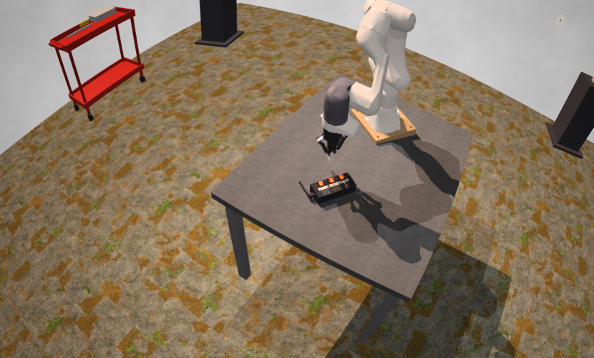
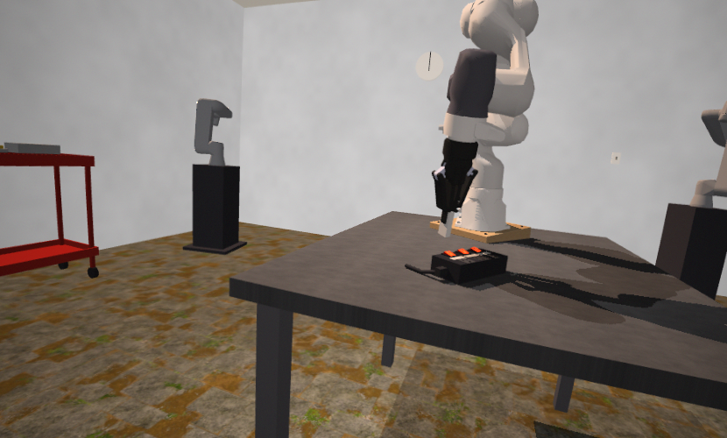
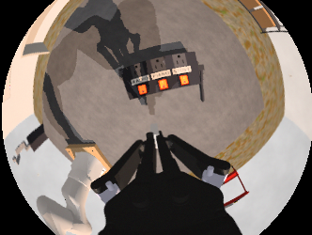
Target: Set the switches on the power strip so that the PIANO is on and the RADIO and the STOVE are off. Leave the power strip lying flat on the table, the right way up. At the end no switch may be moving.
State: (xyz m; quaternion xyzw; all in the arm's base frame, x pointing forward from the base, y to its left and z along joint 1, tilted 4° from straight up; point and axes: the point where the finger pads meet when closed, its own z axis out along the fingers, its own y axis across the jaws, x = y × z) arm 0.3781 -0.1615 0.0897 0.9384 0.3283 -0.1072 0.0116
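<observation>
The black power strip [image 1: 333, 192] [image 2: 470, 270] [image 3: 192, 80] lies flat on the table [image 1: 268, 177] [image 2: 322, 277] [image 3: 221, 56], right way up. In the wrist view its labels read RADIO, PIANO and STOVE from left to right. The orange RADIO switch [image 3: 142, 89], PIANO switch [image 3: 163, 85] and STOVE switch [image 3: 184, 80] all look bright; which way each is tipped I cannot tell. My gripper [image 1: 330, 157] [image 2: 446, 234] [image 3: 154, 129] is shut and empty, pointing down. It is above the table, on the robot-base side of the strip, near its switch edge, and apart from it.
A short black cable [image 1: 305, 188] [image 2: 418, 268] [image 3: 202, 85] sticks out of the strip's STOVE end. The robot base stands on a wooden plate [image 1: 376, 136] [image 2: 489, 236] at the back of the table. A red cart [image 1: 106, 81] [image 2: 34, 255] stands off to the left.
</observation>
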